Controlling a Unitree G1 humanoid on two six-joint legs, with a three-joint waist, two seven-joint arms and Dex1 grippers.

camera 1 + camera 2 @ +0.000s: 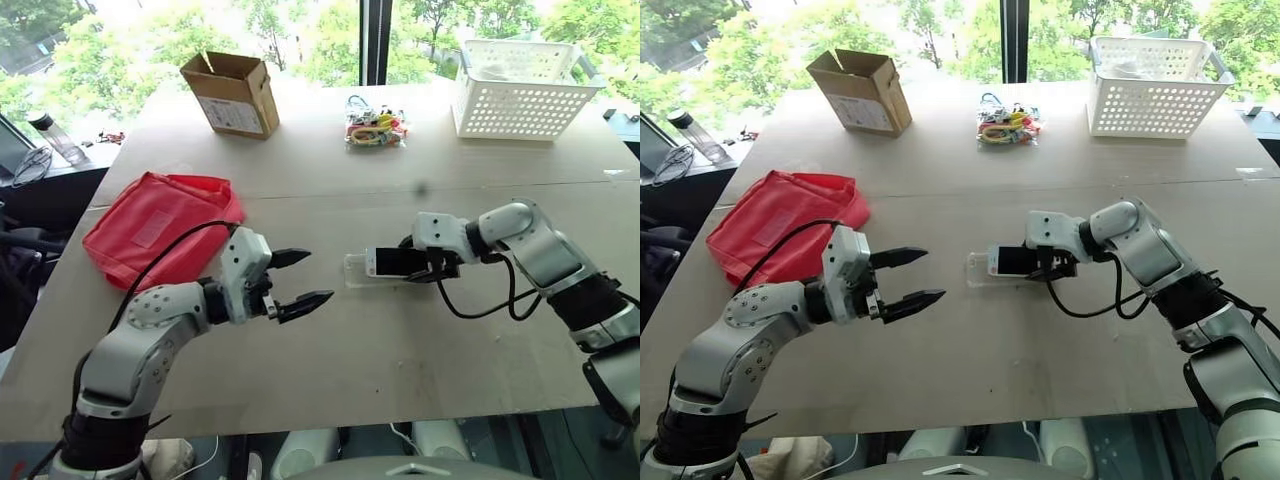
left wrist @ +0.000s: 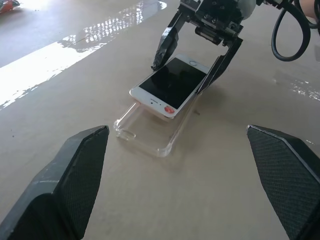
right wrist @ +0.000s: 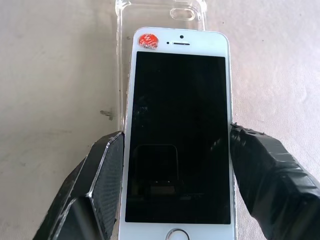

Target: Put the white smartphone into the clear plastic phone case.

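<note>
Right tool (image 1: 425, 267) angled downward pinches white smartphone (image 3: 178, 125), screen up, partly over clear case (image 2: 147, 137); left tool (image 1: 303, 279) level, spread.

Bench (image 1: 330, 370) seen bearing red cloth bag (image 1: 160, 228), open cardboard box (image 1: 232, 93), white basket (image 1: 518, 90), and coloured packet (image 1: 375, 124) between them.

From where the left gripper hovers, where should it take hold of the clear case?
Probably the clear plastic phone case at its bare end, across the long rims, coming in from the left gripper side: the white smartphone, held by the right gripper, covers the far end.
</note>
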